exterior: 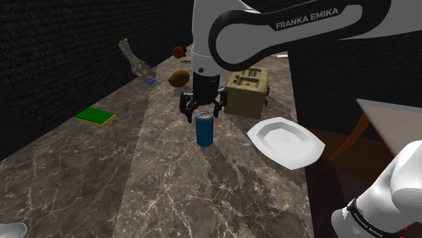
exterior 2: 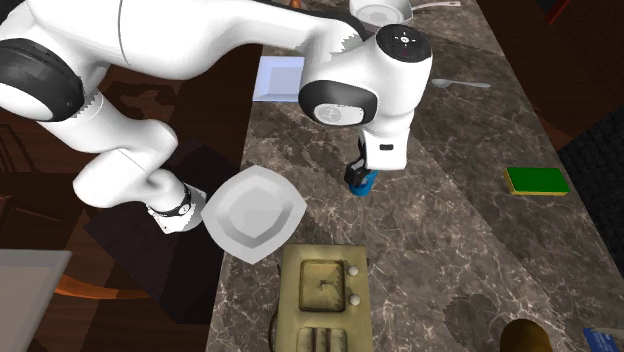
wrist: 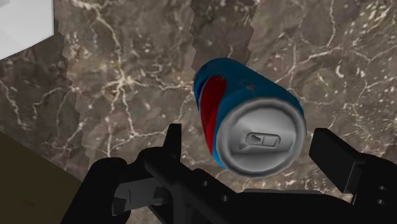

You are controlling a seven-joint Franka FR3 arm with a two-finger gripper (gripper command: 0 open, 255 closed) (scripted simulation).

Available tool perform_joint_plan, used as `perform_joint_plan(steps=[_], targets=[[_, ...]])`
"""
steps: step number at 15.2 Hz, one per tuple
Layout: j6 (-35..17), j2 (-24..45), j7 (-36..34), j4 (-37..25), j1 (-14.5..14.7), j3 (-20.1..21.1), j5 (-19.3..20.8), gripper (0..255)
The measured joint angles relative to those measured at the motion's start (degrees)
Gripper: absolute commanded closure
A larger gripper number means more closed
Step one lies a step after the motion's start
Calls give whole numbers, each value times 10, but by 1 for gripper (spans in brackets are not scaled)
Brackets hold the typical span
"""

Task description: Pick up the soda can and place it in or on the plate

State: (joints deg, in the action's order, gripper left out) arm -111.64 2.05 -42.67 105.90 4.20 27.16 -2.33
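We find the plate [exterior: 284, 140] right of centre in the shoulder view, an olive box [exterior: 247, 91] above it. End effector [exterior: 203, 111] open, straddling the can [exterior: 204, 129] top without contact.

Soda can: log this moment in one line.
phase: pre-grasp | tool: open, straddling top of soda can, not clasping | soda can: upright on counter | plate: beside soda can, apart

Dim light. A dark brick wall [exterior: 47, 61] stands at the upper left, behind a brown marble counter [exterior: 95, 176].
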Motion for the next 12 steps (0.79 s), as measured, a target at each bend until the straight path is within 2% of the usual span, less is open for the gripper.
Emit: perform_joint_plan(steps=[5,6,12], targets=[[-2,0,0,2,0,0,0,0],[-2,0,0,2,0,0,0,255],[-2,0,0,2,0,0,1,255]])
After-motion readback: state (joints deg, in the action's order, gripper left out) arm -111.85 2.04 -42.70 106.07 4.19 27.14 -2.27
